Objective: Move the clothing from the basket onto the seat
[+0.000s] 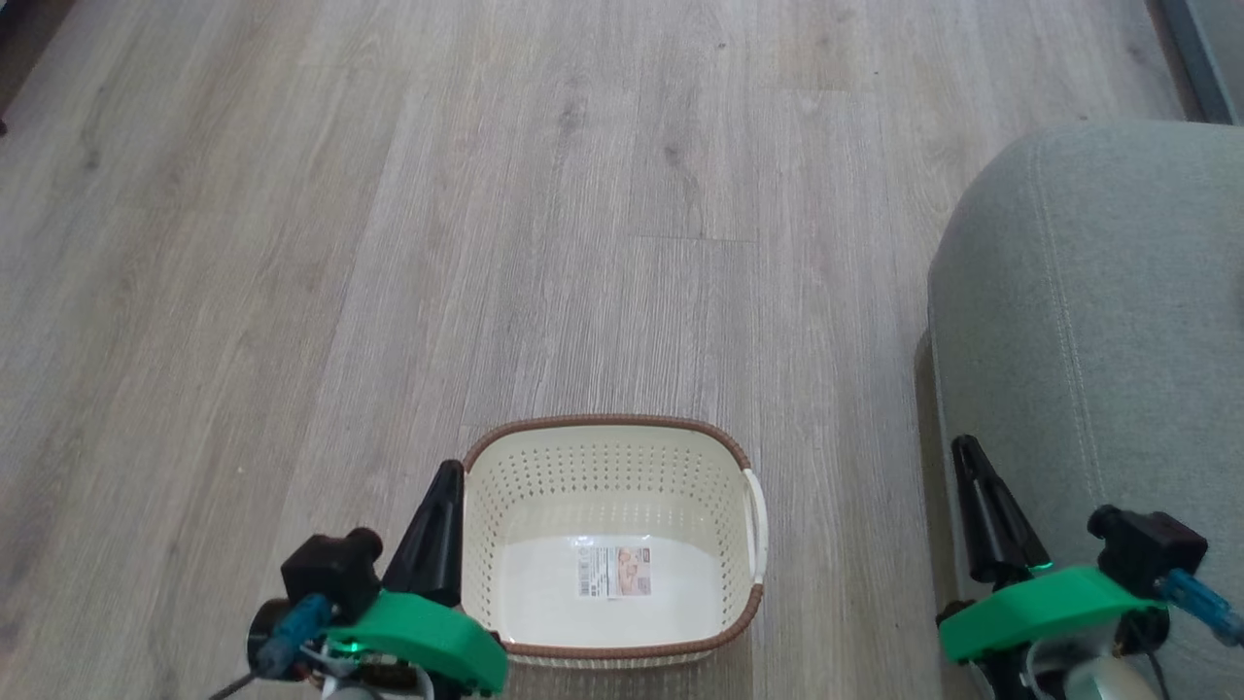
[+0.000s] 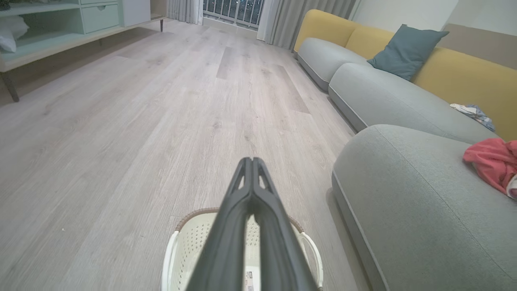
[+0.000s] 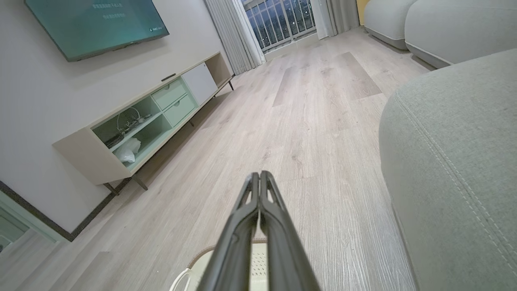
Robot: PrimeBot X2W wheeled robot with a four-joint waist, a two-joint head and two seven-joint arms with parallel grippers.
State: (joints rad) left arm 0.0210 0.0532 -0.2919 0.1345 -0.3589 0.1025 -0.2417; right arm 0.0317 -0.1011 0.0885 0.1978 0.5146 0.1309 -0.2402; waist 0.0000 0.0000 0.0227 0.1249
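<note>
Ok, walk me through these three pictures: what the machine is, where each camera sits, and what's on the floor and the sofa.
This is a wheeled robot with two arms. The head view looks down from its head: the left gripper and right gripper are both shut and hold nothing. Between them on the wood floor stands the basket, with just a paper label on its floor. The other two views look along each arm's closed jaws. The left wrist view shows the seat with red clothing lying on it.
</note>
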